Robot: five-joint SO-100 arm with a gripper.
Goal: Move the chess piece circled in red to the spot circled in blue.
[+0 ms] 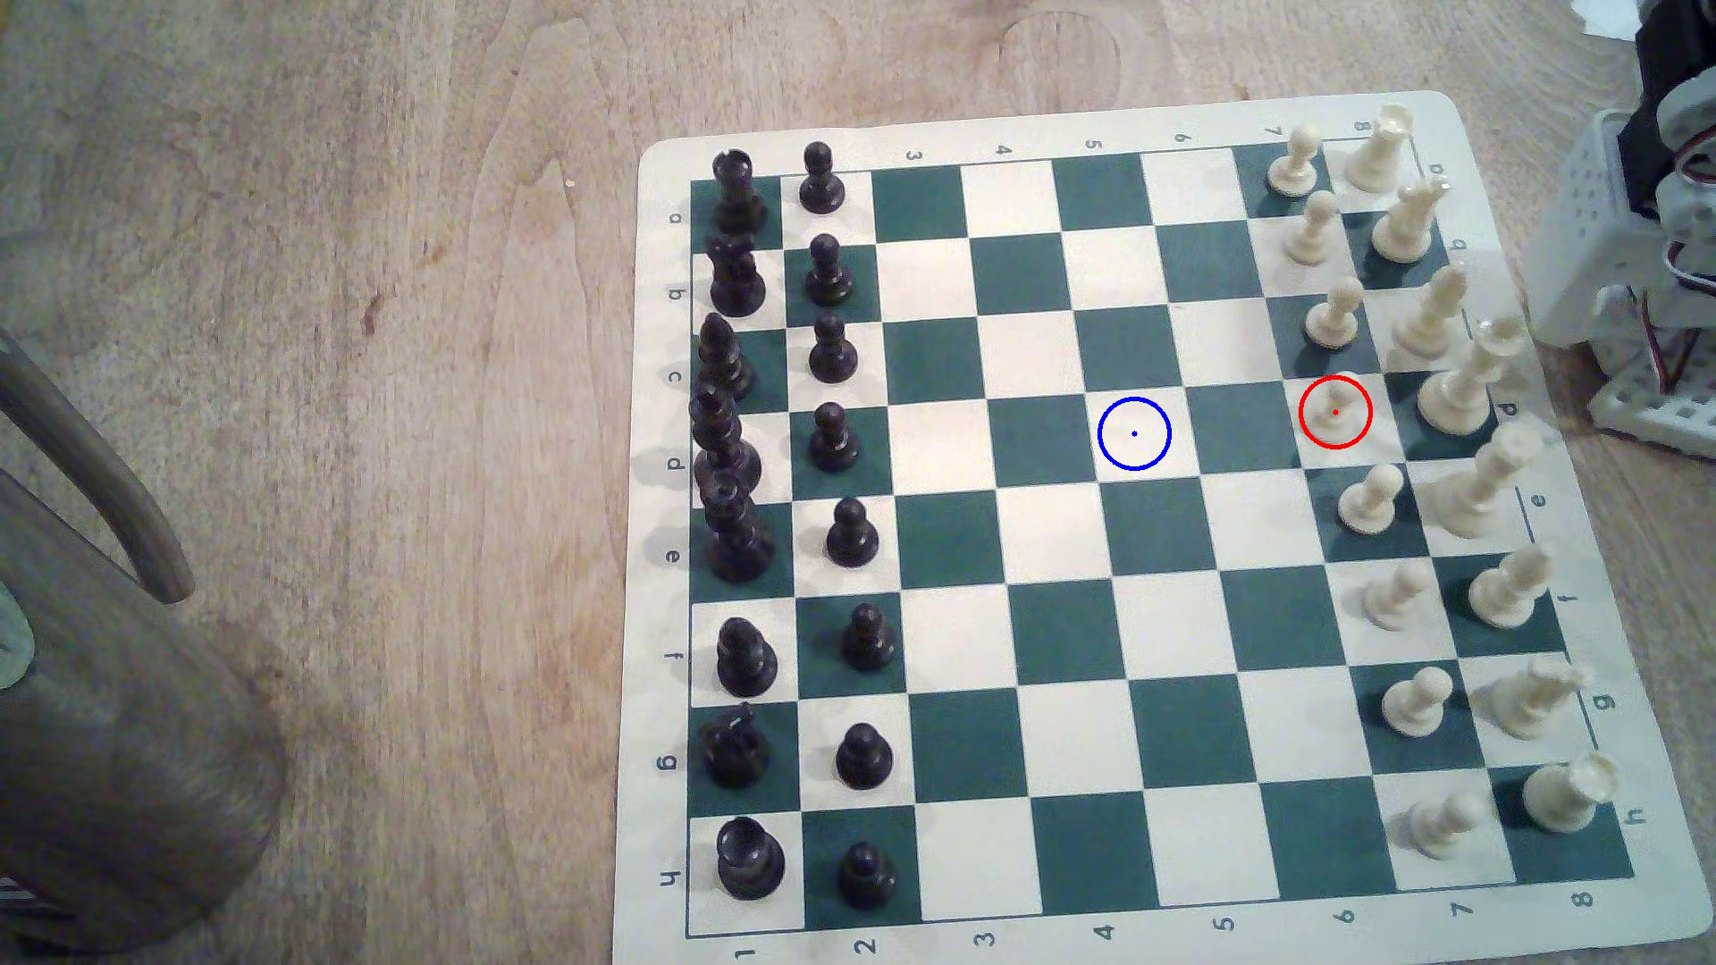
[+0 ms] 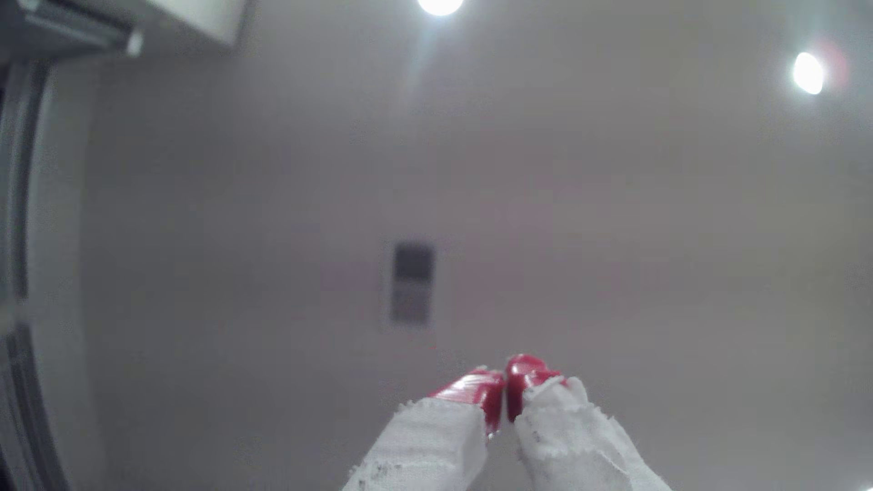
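Observation:
The chess piece circled in red (image 1: 1335, 405) is a small cream pawn standing on a cream square in the cream pawn row, at the exterior view's right side of the board (image 1: 1021, 130). The spot circled in blue (image 1: 1134, 433) is a bare cream square two squares toward the exterior view's left of that pawn, in the same row. In the wrist view my gripper (image 2: 504, 388) points up at a ceiling, away from the board. Its red fingertips (image 2: 477, 389) touch each other with nothing between them. The fingers are wrapped in white tape.
Cream pawns (image 1: 1333, 314) and taller cream pieces (image 1: 1458, 390) flank the circled pawn closely. Black pieces (image 1: 833, 436) fill two columns at the exterior view's left. My arm's white base (image 1: 1634, 241) stands off the board's right edge. A curved metal object (image 1: 102, 482) sits far left.

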